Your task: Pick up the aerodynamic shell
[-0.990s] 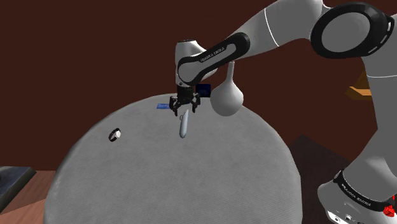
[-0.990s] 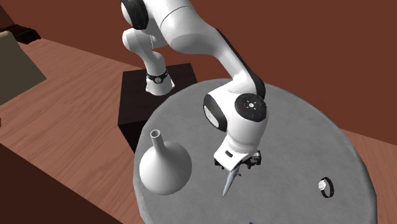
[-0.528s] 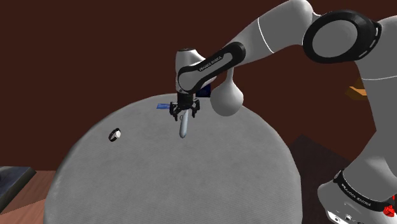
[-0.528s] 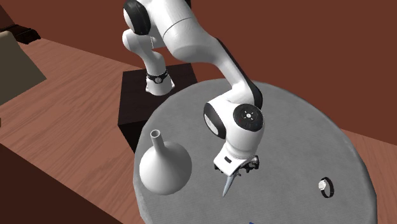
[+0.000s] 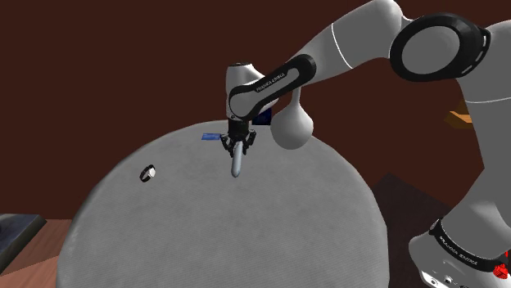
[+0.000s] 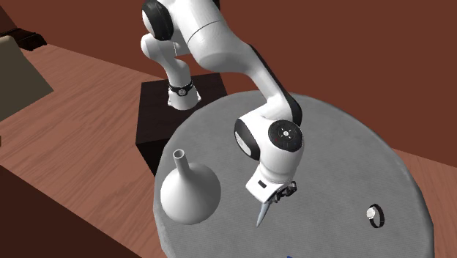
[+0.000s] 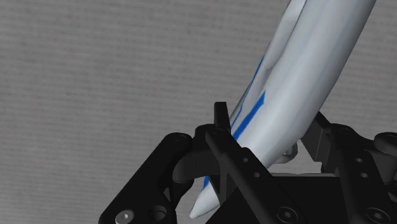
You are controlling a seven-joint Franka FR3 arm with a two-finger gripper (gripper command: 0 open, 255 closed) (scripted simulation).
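The aerodynamic shell (image 5: 237,164) is a slim, pointed pale body with a blue stripe, lying on the round grey table (image 5: 246,237). My black gripper (image 5: 236,147) stands over its narrow end, pointing down. In the wrist view the shell (image 7: 305,70) runs up and away between the two fingers (image 7: 220,124), which press on it from both sides, so the gripper (image 7: 270,119) is shut on it. From the second exterior view the shell's other end sticks out below the gripper (image 6: 279,196) and rests on the tabletop.
A large white vase (image 5: 292,123) with a narrow neck (image 6: 181,163) stands close behind the arm. A small ring-like band (image 5: 148,173) lies toward the shoulder view's left. A small blue item (image 5: 210,137) lies near the far rim. The black stand (image 6: 157,117) adjoins the table.
The fingers have closed from wide apart onto the shell's narrow end. The hand came down slightly a second ago and has since stayed in place.
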